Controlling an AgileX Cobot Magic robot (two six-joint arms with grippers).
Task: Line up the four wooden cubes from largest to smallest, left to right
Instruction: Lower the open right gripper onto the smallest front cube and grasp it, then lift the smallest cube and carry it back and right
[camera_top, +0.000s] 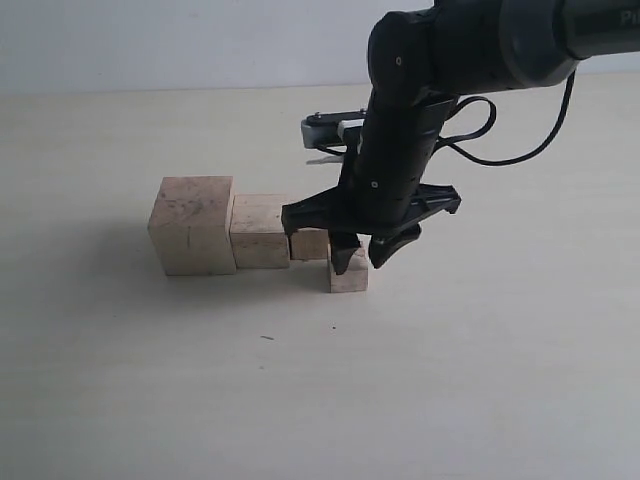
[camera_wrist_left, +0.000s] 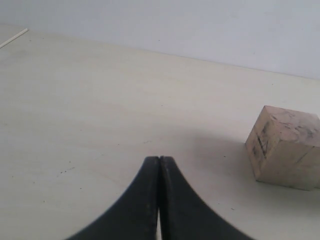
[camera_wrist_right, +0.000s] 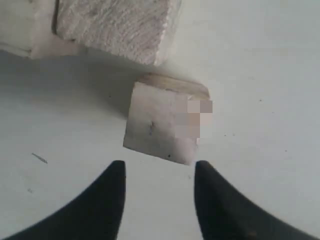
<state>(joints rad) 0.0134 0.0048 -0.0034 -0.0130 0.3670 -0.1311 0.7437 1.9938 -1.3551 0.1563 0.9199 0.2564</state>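
Three wooden cubes stand touching in a row: the largest cube (camera_top: 190, 225) at the left, the second cube (camera_top: 260, 232) beside it, then the third cube (camera_top: 308, 243), partly hidden by the arm. The smallest cube (camera_top: 348, 277) sits a little nearer and right of the third, slightly turned. My right gripper (camera_top: 363, 258) hovers open just over the smallest cube (camera_wrist_right: 162, 122), nothing between its fingers (camera_wrist_right: 159, 170); the third cube (camera_wrist_right: 115, 25) lies beyond. My left gripper (camera_wrist_left: 159, 159) is shut and empty, well above the table, with the largest cube (camera_wrist_left: 285, 147) off to one side.
The pale table (camera_top: 480, 360) spreads wide around the cubes. The right arm's black body (camera_top: 410, 120) and its cable (camera_top: 500, 150) hang over the row's right end. A white wall (camera_top: 150, 40) runs behind the table.
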